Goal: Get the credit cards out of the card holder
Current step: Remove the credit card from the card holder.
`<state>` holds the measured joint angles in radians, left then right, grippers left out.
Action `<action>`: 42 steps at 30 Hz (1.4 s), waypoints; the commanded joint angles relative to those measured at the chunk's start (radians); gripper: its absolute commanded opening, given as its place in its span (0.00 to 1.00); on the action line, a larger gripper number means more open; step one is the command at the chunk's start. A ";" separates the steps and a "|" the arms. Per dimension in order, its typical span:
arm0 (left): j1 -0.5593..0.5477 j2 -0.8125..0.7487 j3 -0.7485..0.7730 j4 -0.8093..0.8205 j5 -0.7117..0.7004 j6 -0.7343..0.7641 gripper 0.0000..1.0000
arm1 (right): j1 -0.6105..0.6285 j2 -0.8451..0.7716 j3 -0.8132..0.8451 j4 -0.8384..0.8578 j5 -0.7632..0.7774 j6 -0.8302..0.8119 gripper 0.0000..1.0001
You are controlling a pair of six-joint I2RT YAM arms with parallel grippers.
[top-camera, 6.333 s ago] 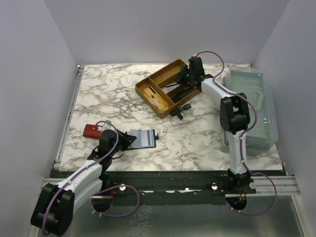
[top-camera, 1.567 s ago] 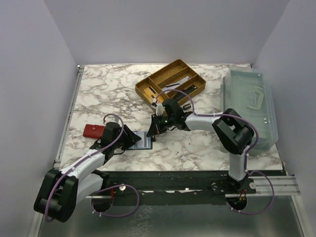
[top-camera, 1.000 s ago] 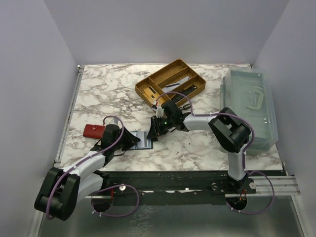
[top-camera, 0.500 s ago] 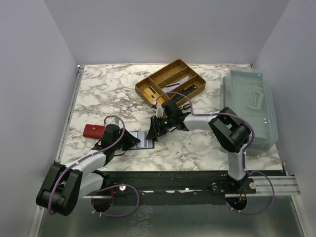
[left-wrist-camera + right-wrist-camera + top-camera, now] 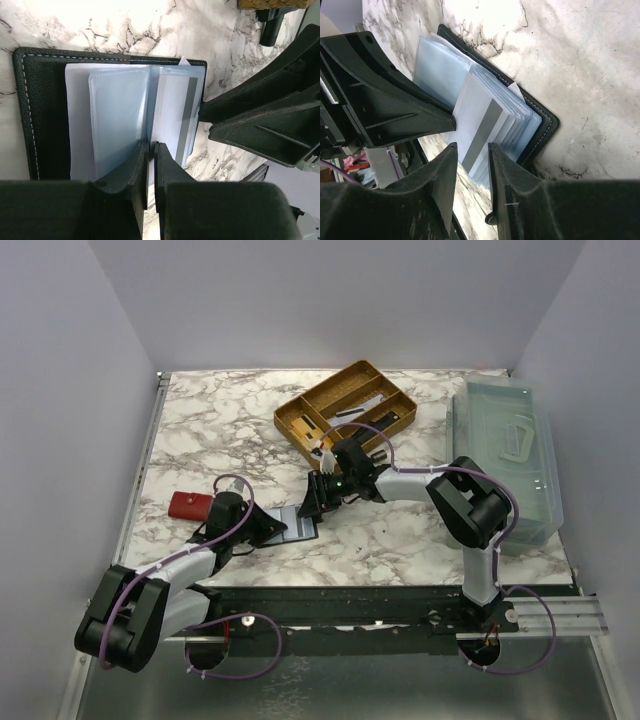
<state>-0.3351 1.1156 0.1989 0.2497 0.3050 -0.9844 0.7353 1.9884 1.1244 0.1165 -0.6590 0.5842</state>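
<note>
The black leather card holder lies open on the marble near the front left, its clear sleeves fanned out. A pale credit card with a grey stripe pokes out of the right-hand sleeves; the same credit card also shows in the left wrist view. My left gripper is shut on the sleeves' near edge at the fold. My right gripper is open, with one finger on each side of the card's protruding end and not touching it. From above, the left gripper and the right gripper meet over the holder.
A red object lies left of the holder. A gold divided tray with dark items stands behind it. A clear plastic box fills the right edge. The two grippers are almost touching.
My left jaws have closed onto the sleeves. My right jaws are as open as before, now around the card. My left arm has barely shifted; my right arm has moved from the tray to the holder.
</note>
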 commanded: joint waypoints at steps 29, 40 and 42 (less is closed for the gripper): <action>-0.003 0.090 -0.036 0.171 0.134 -0.040 0.11 | -0.008 0.021 0.005 -0.028 -0.040 0.110 0.35; -0.004 0.043 -0.051 0.169 0.109 -0.064 0.21 | -0.022 -0.040 0.013 -0.057 0.041 0.028 0.40; -0.003 0.031 -0.054 0.160 0.097 -0.068 0.25 | -0.024 -0.052 0.011 -0.055 0.039 0.017 0.40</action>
<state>-0.3340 1.1793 0.1577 0.3882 0.3946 -1.0367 0.7113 1.9907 1.1282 0.0761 -0.6426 0.6468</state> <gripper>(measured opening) 0.223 0.400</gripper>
